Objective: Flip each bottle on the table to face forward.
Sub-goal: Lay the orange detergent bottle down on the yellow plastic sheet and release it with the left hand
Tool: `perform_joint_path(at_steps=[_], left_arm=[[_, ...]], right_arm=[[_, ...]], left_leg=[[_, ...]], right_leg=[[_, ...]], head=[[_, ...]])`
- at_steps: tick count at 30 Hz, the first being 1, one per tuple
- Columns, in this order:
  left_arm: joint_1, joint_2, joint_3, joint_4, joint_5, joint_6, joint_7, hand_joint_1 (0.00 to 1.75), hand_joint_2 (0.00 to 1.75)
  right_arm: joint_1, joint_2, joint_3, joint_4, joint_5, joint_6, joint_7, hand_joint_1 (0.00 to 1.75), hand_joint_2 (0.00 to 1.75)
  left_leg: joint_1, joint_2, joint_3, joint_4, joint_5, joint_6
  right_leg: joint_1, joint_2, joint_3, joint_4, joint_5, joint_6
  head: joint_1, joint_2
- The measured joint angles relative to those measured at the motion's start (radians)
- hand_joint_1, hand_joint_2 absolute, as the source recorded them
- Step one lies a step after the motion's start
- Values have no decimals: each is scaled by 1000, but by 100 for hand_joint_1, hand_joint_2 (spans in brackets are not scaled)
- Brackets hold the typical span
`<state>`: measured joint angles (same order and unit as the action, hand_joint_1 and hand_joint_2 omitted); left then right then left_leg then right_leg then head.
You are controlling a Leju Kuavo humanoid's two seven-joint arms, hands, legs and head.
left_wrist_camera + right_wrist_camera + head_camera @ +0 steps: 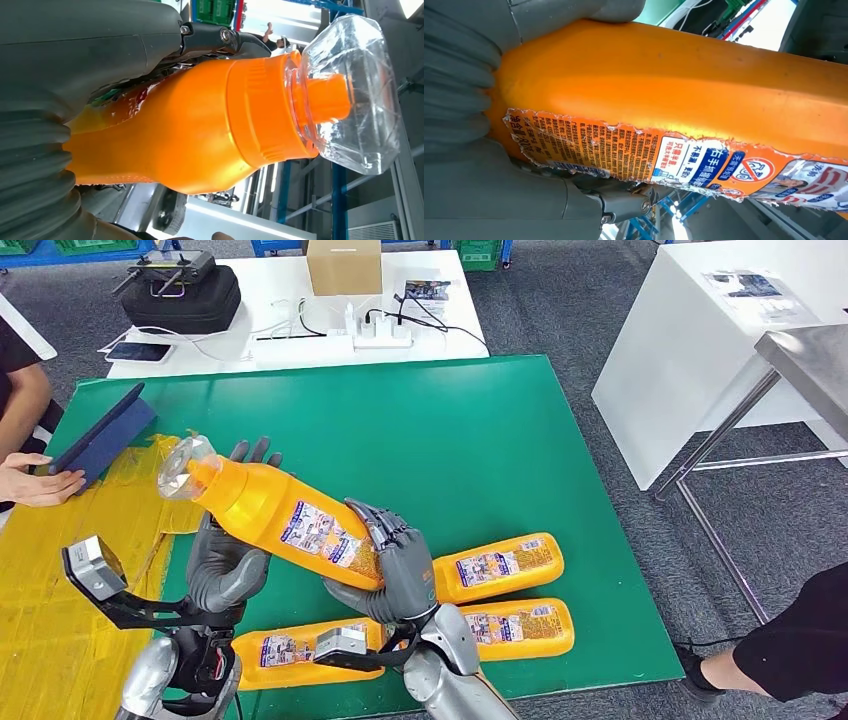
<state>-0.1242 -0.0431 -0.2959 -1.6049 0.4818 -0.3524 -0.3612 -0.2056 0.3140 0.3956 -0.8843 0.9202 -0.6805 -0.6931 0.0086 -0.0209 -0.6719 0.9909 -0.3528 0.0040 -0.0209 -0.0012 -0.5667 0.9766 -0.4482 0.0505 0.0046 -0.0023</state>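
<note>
An orange bottle (275,515) with a clear cap (183,468) is held in the air above the green mat (480,440), tilted, cap toward the far left. My left hand (225,565) is open beneath its upper body, and my right hand (393,565) grips its base end. The label faces up in the head view. In the left wrist view the orange bottle (200,125) and its clear cap (350,95) lie against my left hand (60,75). The right wrist view has the torn label (664,155) next to my right hand (469,150). Three more orange bottles (498,566) (515,628) (300,650) lie flat on the mat.
A person's hand (40,483) holds a dark blue tablet case (105,435) at the mat's left edge. Yellow sheeting (60,580) covers the left side. A white table (290,310) behind carries a black bag, a cardboard box and a power strip. Another person's leg (790,640) stands at the right.
</note>
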Motion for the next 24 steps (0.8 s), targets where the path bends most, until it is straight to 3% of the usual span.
perform_joint_path(at_steps=[8, 9, 13, 24], left_arm=[[2, 4, -2, -8, -56, 35, -36, 0, 175], [3, 4, -2, -11, -76, 52, -45, 6, 175], [3, 4, -3, -27, -167, 127, -74, 171, 175], [4, 4, -22, -29, -282, 266, -109, 175, 175]], right_arm=[[-28, -4, 48, 49, -59, 0, 24, 175, 175], [-33, -4, 61, 56, -64, 0, 30, 175, 175], [-42, -9, 108, 70, -59, 0, 43, 175, 175], [-44, -35, 212, 38, -131, 0, 75, 175, 175]], left_leg=[[0, 0, 0, 0, 0, 0], [0, 0, 0, 0, 0, 0], [0, 0, 0, 0, 0, 0], [0, 0, 0, 0, 0, 0]], right_leg=[[0, 0, 0, 0, 0, 0], [0, 0, 0, 0, 0, 0], [0, 0, 0, 0, 0, 0], [0, 0, -1, 0, 0, 0]], head=[[0, 0], [0, 0], [0, 0], [0, 0]])
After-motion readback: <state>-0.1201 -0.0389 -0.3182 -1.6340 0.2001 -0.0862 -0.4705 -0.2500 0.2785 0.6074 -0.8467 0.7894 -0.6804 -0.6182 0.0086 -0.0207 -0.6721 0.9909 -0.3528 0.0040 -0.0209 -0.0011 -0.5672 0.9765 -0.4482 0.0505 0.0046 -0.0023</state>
